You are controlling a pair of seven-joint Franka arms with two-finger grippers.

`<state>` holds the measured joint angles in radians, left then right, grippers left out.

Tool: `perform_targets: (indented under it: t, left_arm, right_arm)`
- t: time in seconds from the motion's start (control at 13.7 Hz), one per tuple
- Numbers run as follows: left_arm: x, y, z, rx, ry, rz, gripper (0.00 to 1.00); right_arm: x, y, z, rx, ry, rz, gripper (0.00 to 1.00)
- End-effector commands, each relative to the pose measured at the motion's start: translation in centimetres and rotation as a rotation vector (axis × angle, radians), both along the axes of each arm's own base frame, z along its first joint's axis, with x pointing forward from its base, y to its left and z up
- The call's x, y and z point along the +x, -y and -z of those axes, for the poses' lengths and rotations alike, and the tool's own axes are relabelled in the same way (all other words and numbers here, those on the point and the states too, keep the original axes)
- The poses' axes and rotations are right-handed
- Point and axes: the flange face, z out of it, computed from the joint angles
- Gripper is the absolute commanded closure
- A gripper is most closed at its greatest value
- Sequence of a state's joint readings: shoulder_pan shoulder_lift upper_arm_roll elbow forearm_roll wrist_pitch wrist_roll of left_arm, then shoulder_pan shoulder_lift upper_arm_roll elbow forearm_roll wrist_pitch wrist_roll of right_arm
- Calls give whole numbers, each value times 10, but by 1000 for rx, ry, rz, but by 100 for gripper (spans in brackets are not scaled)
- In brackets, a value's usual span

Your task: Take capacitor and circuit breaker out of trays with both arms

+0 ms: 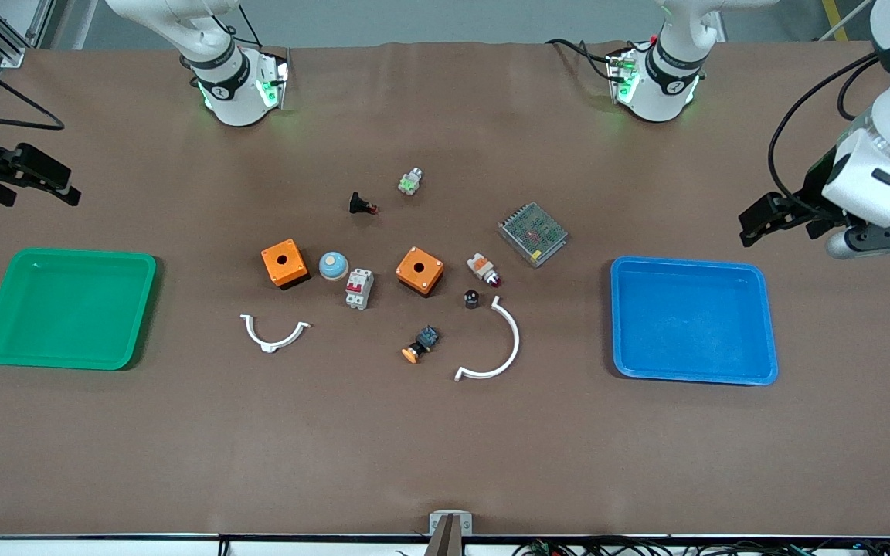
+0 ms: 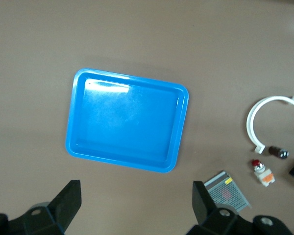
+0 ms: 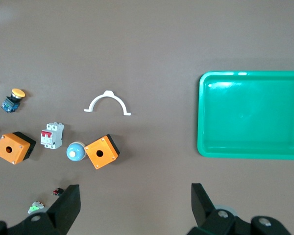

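The capacitor [image 1: 472, 298], a tiny black cylinder with a pale top, stands mid-table beside one end of a large white arc [image 1: 495, 347]; it also shows in the left wrist view [image 2: 278, 152]. The breaker [image 1: 359, 288], grey-white with red levers, lies between two orange boxes [image 1: 284, 263] [image 1: 419, 270]; it also shows in the right wrist view [image 3: 52, 135]. My left gripper [image 1: 758, 220] [image 2: 136, 200] is open and empty, up over the table's left-arm end beside the blue tray [image 1: 692, 263]. My right gripper [image 1: 35, 181] [image 3: 134, 200] is open and empty, up near the green tray [image 1: 66, 253].
Around the parts lie a blue dome button [image 1: 333, 266], a white-and-orange indicator [image 1: 484, 270], a mesh-covered box [image 1: 532, 233], an orange-capped button [image 1: 420, 344], a small white arc [image 1: 273, 333], a black part with red tip [image 1: 362, 205] and a green-white part [image 1: 410, 181].
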<state>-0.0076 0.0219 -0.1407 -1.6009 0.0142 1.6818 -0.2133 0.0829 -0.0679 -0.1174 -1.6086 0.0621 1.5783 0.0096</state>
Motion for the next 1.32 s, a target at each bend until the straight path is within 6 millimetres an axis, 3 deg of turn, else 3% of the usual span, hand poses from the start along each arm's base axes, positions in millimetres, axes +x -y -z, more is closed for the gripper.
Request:
perform_targets:
  t: [0.0, 0.15, 0.59, 1.24]
  left_arm:
    - [-16, -13, -9, 8, -18, 82, 0]
    - [-20, -16, -13, 15, -23, 150, 0]
    - [-26, -9, -16, 32, -56, 91, 0]
    - [-43, -16, -33, 41, -29, 88, 0]
  right_arm:
    - [6, 4, -6, -18, -1, -1, 0]
    - [6, 9, -6, -19, 2, 8, 0]
    - [6, 13, -8, -17, 5, 16, 0]
    - [6, 15, -14, -69, 17, 11, 0]
